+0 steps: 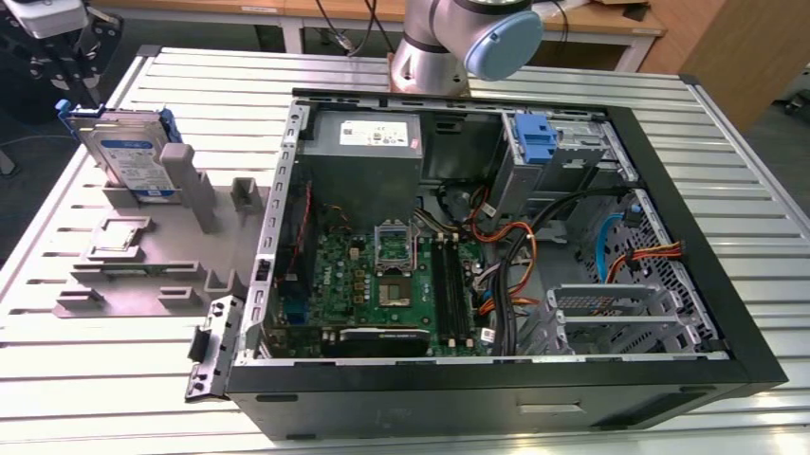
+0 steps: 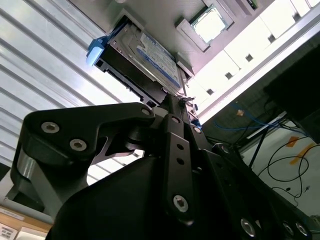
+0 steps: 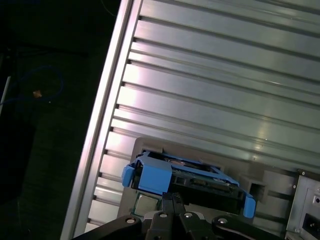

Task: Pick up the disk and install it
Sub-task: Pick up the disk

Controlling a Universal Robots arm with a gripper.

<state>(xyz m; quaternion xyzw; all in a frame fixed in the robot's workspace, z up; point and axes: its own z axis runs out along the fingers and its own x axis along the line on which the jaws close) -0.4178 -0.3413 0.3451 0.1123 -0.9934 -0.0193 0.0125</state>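
One upright disk [image 1: 128, 156], right at closed jaws

- The counter [image 1: 708, 142] is a silver metal top made of long parallel ribbed slats.
- An open black computer case [image 1: 506, 403] lies on its side across the counter's middle, with its interior facing up.
- A grey moulded fixture [image 1: 139, 275] sits flat on the slats just beside the case, toward the exterior view's left.
- The arm's base [image 1: 428, 71] stands at the counter's far side, behind the case.
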